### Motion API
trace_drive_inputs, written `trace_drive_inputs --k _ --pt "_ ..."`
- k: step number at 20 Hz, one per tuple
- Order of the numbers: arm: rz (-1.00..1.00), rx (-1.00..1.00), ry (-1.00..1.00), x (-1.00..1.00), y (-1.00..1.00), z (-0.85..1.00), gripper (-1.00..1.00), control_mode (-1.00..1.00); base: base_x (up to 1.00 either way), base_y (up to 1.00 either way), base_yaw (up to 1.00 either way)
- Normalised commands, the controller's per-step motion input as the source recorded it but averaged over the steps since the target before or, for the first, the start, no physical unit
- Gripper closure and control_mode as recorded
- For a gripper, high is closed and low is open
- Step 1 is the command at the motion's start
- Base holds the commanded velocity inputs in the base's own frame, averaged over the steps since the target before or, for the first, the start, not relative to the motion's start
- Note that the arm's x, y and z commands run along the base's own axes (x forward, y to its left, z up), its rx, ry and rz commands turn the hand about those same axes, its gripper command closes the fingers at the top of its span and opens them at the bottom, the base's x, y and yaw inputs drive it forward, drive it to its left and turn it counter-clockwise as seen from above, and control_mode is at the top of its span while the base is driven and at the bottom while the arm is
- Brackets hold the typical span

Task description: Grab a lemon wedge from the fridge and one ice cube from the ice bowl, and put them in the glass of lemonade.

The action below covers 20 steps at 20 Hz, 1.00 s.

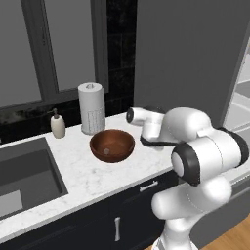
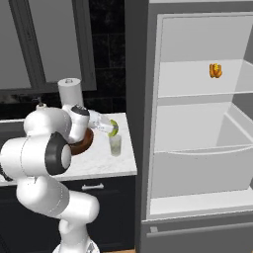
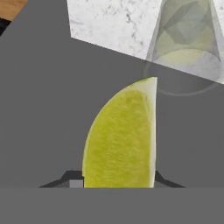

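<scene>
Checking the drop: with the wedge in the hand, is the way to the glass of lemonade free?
Probably yes. The hand holds the lemon wedge just above the glass of lemonade, whose mouth is open, with nothing between them.

Yellow-green wedge (image 3: 120,138) glowing, pale liquid tinting the clear glass (image 2: 115,145), reddish-brown bowl (image 1: 112,145) sitting on white grey-veined marble surface (image 1: 83,168), orange item (image 2: 215,70) showing.
</scene>
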Motion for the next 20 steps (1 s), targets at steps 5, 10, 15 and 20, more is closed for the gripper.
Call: trace_drive_inputs --k 5,10,15,20 --pt "-0.04 -0.06 0.00 0.29 -0.02 -0.22 1.00 -1.00 0.00 0.00 0.00" --pt "-0.03 -0.05 0.00 0.23 -0.01 -0.21 1.00 -1.00 0.00 0.00 0.00" --pt "-0.03 -0.05 0.00 0.17 0.00 -0.20 1.00 -1.00 0.00 0.00 0.00" --pt "-0.03 -0.05 0.00 0.14 0.00 -0.23 1.00 -1.00 0.00 0.00 0.00"
